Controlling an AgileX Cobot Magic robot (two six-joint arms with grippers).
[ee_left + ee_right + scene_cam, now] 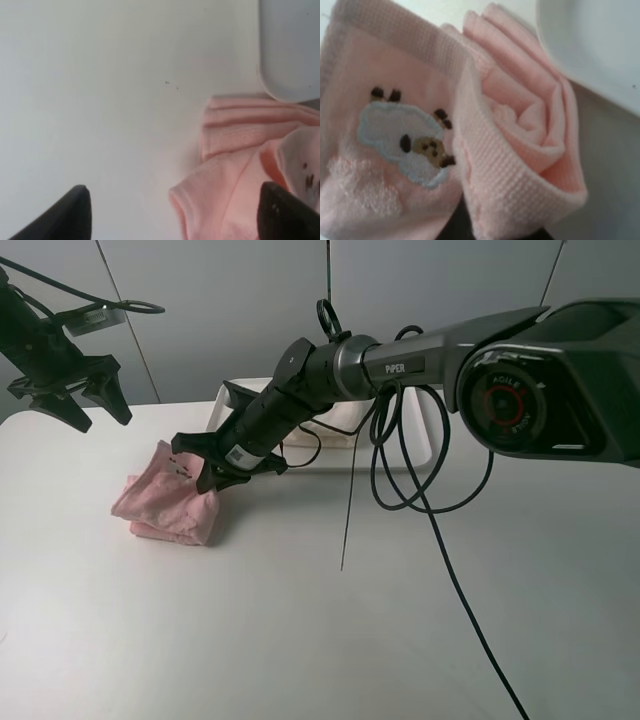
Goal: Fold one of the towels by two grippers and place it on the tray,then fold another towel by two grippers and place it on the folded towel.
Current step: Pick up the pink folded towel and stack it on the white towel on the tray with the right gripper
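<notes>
Right now, right claw [213, 462] reaching across the middle toward the left side of the exterior high view, pinched shut on the raised right edge of the pink towel [170, 502], lifting that edge off the surface [320, 640]. Close-up from right wrist view: pink towel [470, 130] bunched and rolled into layered folds, waffle-weave border visible, embroidered sheep patch [405, 142] in pale blue and brown on the flat panel, dark claw tip barely showing under the fabric at the lower edge. Left claw [75, 390] up in the air at far left, well apart from the towel, spread wide, holding nothing. Left wrist view: two dark fingertips [65, 215] far apart with bare surface [100, 100] between them, pink towel [235, 165] near one tip, folded bands stacked, a bit of the sheep patch at the frame edge. Rest of pink towel lying in folded layers on the surface, left of centre, just in front of the tray [420, 445]. Tray at the back of the surface, mostly hidden behind the right arm, white rim and rounded corner showing; tray corner [290, 50] also seen just beside the towel in the left wrist view. Something pale in the tray behind the arm, too hidden to identify. Black cables [420, 480] hanging in loops from the right arm over the surface.
</notes>
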